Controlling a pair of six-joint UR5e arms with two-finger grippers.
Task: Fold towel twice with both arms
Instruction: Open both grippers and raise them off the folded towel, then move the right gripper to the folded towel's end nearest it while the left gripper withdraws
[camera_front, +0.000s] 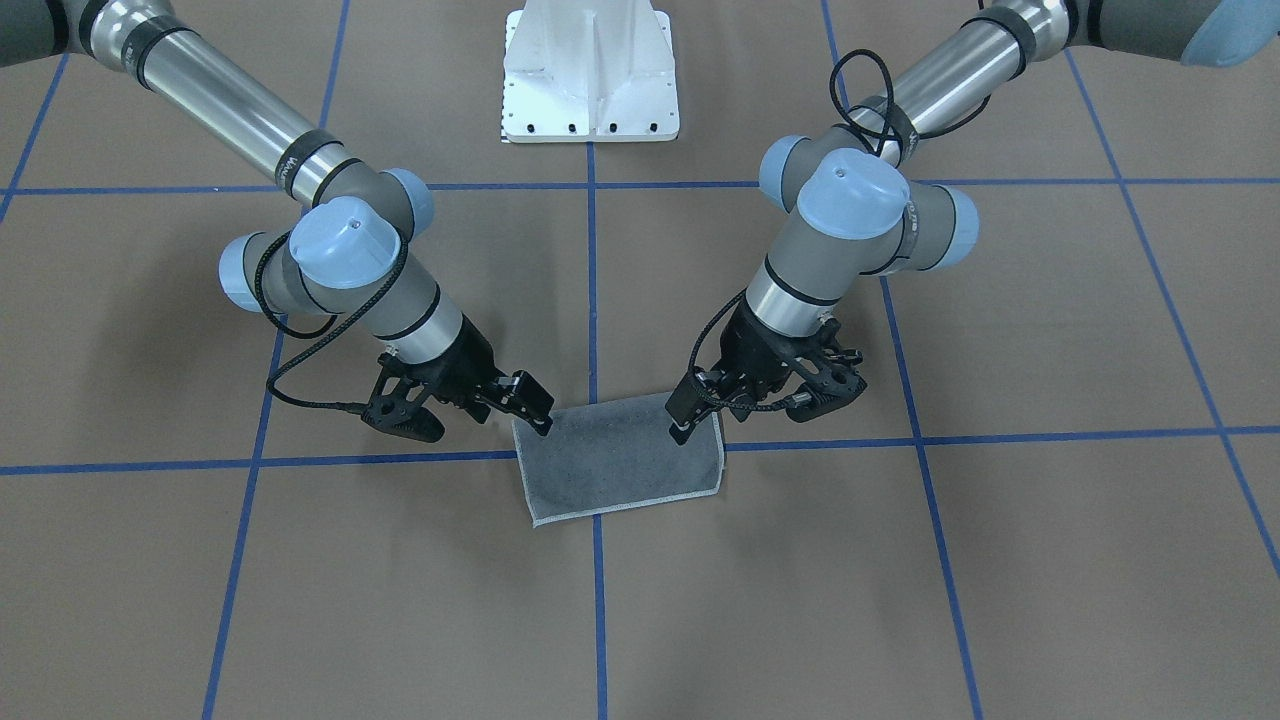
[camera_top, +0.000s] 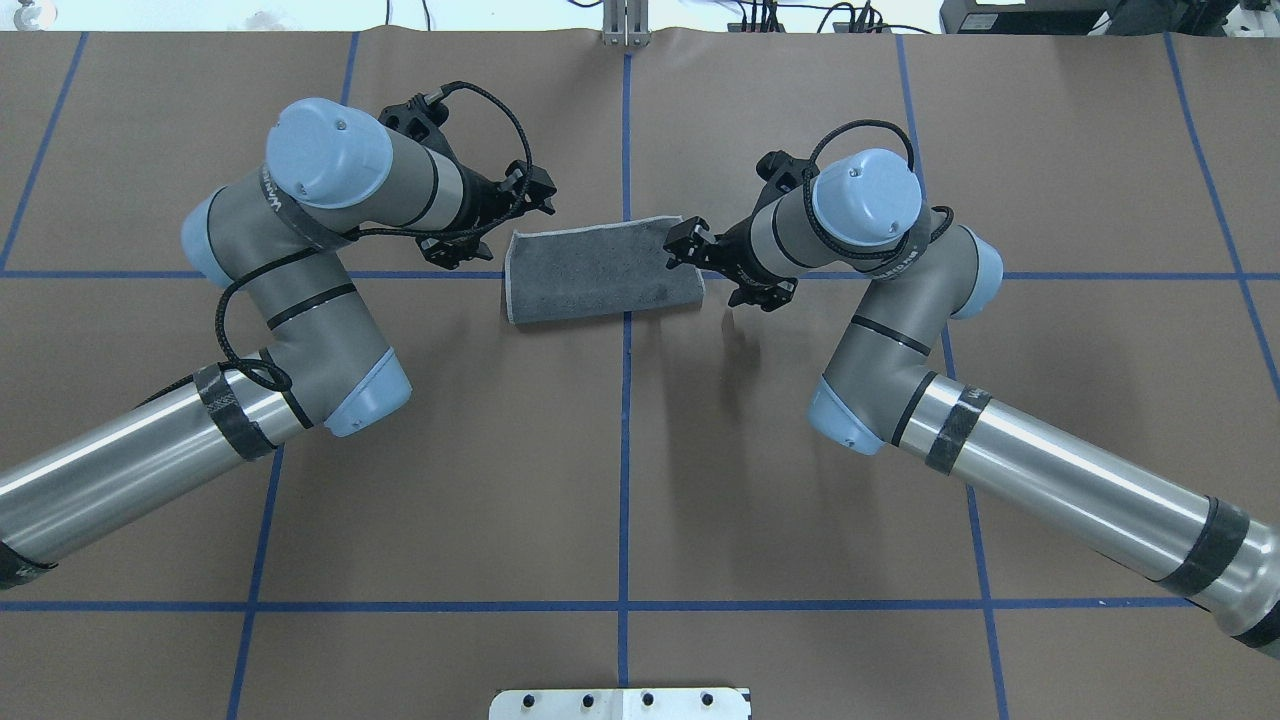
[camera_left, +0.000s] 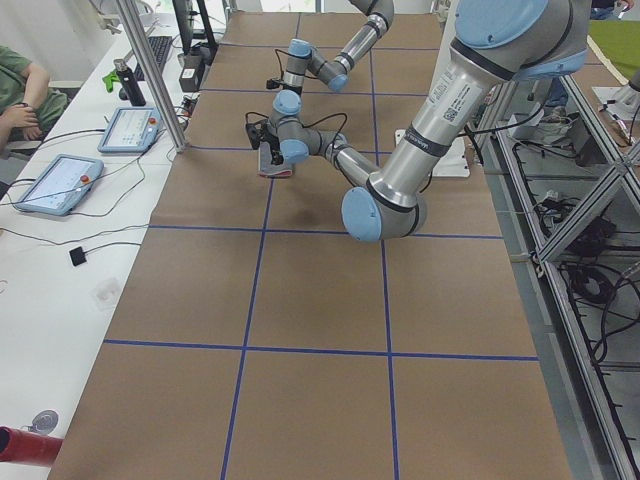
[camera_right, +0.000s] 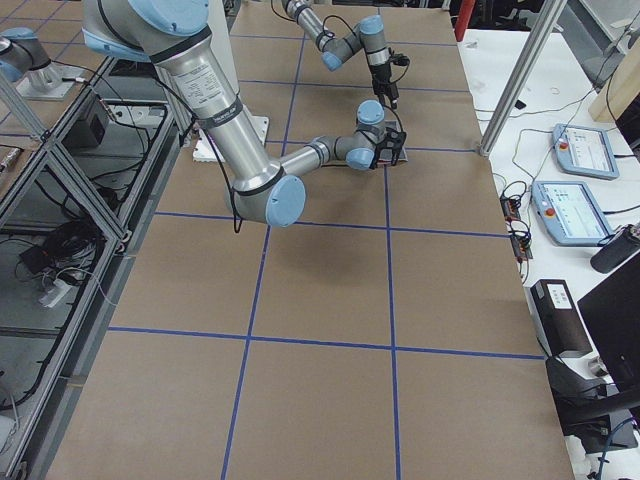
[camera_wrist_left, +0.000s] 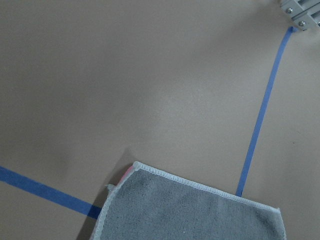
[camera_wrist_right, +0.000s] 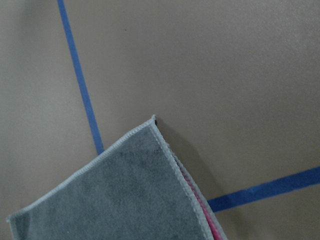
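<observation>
**End effectors wide open, one fold in**

Both the left end effector (camera_front: 745, 420) and the right end effector (camera_front: 483, 425) stand spread wide, holding nothing, one finger of each over a short end of the towel (camera_front: 620, 460). It lies flat on the table (camera_front: 1000, 560) as a grey rectangle, pink peeking at the edge. I judge fold one done; the second remains.

Look at me now: left arm (camera_top: 300, 290) and right arm (camera_top: 900, 330), silver-grey tubes, pale blue caps on the joints, black bands (white lettering, too small to read) and braided black cables looping at my wrists.
</observation>
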